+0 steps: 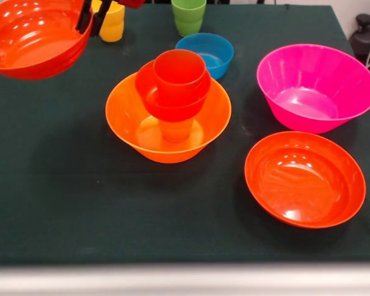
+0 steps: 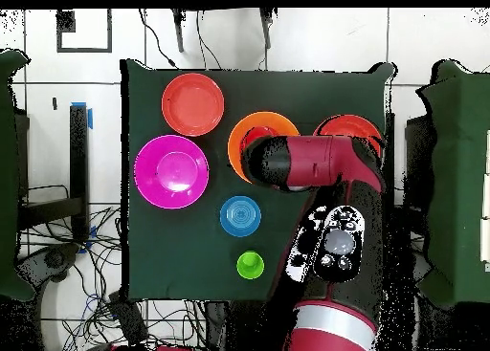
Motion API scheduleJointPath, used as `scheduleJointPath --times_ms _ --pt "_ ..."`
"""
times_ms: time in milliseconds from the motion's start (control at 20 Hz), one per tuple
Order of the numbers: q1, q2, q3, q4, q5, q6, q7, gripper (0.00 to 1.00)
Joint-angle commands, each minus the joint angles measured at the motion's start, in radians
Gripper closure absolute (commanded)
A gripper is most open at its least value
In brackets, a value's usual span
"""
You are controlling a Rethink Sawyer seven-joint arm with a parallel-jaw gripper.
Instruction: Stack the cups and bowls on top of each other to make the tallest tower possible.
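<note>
Hand (image 1: 92,18) raised at table's edge — fingers pinched together.

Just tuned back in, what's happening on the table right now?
The claw is shut on the rim of a wide red-orange bowl, held off the table at the front view's upper left. A small stack of a cup, a small bowl and another cup stands in the large orange bowl. The other bowls sit apart.

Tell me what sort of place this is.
Probably a robotics lab: a red robot arm works over a cloth-covered table of plastic bowls, with loose cables trailing across the tiled floor.
</note>
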Motion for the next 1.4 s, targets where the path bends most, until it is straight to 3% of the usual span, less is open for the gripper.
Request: scheduleJointPath --times_ms 50,650,1400 --pt "0.050 0.002 0.028 -0.011 0.034 -0.075 0.237 1.00" --pt "0.119 -0.006 -0.025 -0.007 0.018 -0.058 0.315 1.00" --pt "0.171 0.018 -0.069 -0.074 0.029 0.048 0.321 1.00"
